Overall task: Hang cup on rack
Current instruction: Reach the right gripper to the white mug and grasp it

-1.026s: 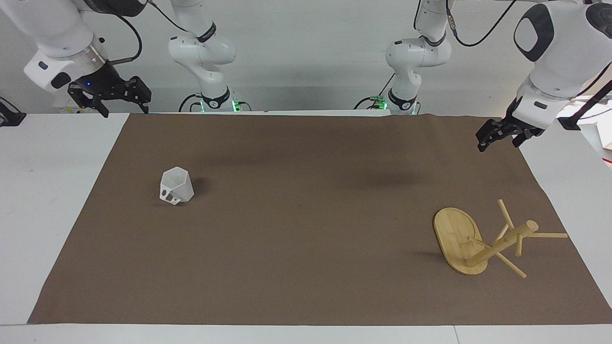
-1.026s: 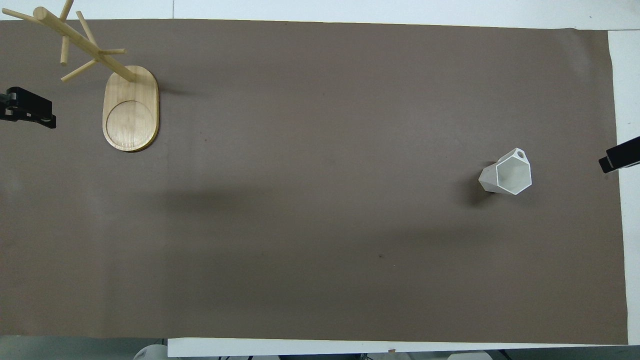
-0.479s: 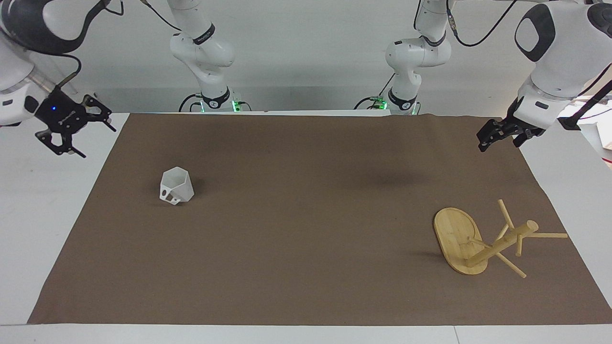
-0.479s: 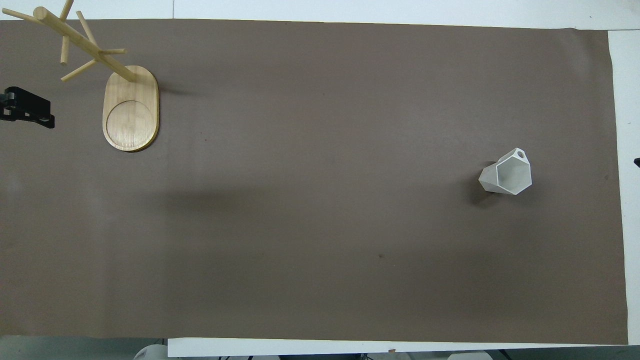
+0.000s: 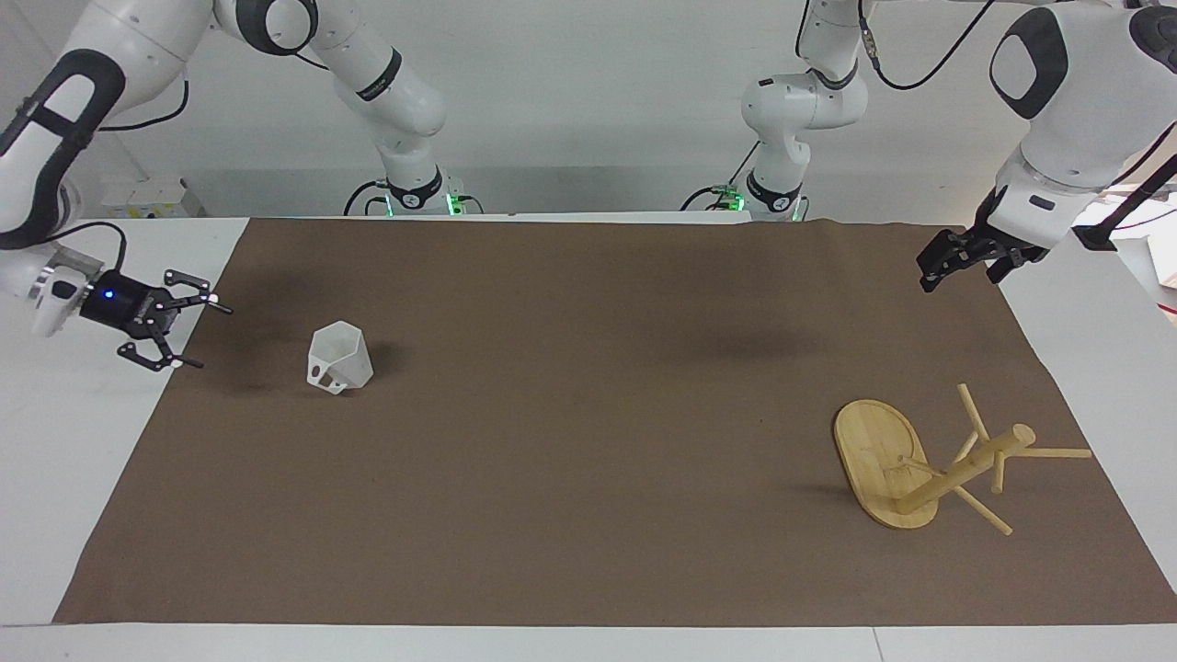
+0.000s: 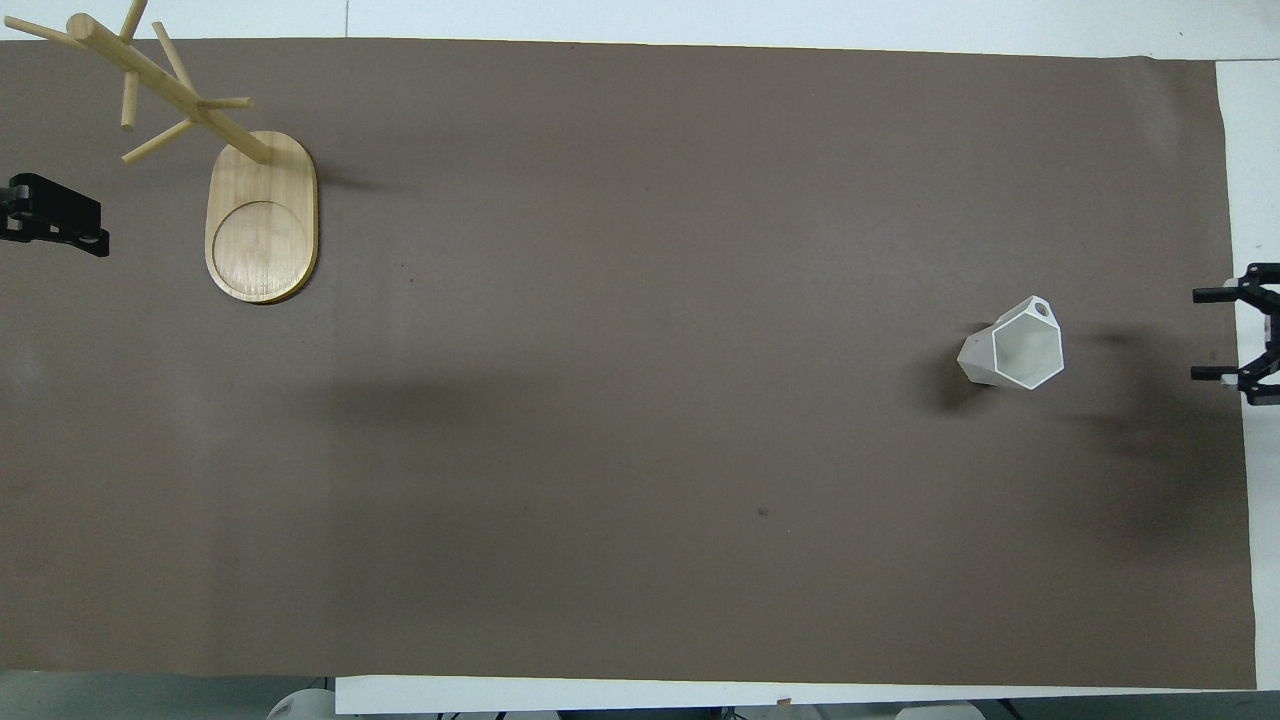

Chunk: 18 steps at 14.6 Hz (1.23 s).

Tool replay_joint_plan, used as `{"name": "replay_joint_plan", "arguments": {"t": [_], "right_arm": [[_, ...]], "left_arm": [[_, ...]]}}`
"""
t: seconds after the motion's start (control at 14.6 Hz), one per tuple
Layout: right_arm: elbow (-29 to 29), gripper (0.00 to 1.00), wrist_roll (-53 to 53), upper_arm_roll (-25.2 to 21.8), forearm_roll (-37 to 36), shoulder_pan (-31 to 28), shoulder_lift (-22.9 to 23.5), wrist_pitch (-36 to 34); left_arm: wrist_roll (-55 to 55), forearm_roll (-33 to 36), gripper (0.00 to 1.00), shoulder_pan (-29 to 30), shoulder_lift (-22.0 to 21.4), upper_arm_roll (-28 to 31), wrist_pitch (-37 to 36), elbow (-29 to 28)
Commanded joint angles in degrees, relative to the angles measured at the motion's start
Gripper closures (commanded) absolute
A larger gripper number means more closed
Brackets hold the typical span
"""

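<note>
The white faceted cup (image 5: pixel 338 359) stands mouth-up on the brown mat toward the right arm's end of the table; it also shows in the overhead view (image 6: pixel 1015 343). My right gripper (image 5: pixel 210 336) is open and empty, held slanting down above the mat's edge with its fingers toward the cup, a short gap away; it shows in the overhead view too (image 6: pixel 1196 334). The bamboo rack (image 5: pixel 878 460) stands upright on its oval base toward the left arm's end (image 6: pixel 262 220). My left gripper (image 5: pixel 927 276) (image 6: pixel 60 215) waits in the air over the mat's corner near the rack.
The brown mat (image 5: pixel 588 414) covers most of the white table (image 5: pixel 83 414). White table strips show at both ends and along the edge farthest from the robots. Nothing else lies between the cup and the rack.
My right gripper has swung down from high over the table's corner to above the mat's edge, now slanting down toward the cup. The left arm, cup and rack have not moved.
</note>
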Motion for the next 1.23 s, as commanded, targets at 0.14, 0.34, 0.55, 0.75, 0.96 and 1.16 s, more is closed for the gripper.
{"name": "replay_joint_plan", "arguments": {"t": [0.14,0.34,0.55,0.75,0.96,1.16], "right_arm": [[-12.7,0.0,-10.8,0.8,4.5,0.5,-2.3,-0.6],[-15.4,0.0,-12.6,1.1,7.7,4.1,-2.8,1.5],[-15.8,0.0,-12.8,1.4,8.4,5.0,-2.9,1.5],[-15.9,0.0,-12.9,1.4,12.0,7.7,-2.9,2.0],[-16.4,0.0,-14.4,1.4,13.5,9.0,-2.9,3.7],[-20.4,0.0,-19.6,1.3,16.7,10.8,-3.5,6.0]], "left_arm": [[0.5,-0.6,0.0,0.7,-1.2,-0.3,0.2,-1.1],[0.5,-0.6,0.0,0.7,-1.2,-0.3,0.2,-1.1],[0.4,-0.6,0.0,0.7,-1.2,-0.3,0.2,-1.1],[0.5,-0.6,0.0,0.7,-1.2,-0.3,0.2,-1.1],[0.5,-0.6,0.0,0.7,-1.2,-0.3,0.2,-1.1],[0.5,-0.6,0.0,0.7,-1.2,-0.3,0.2,-1.1]]}}
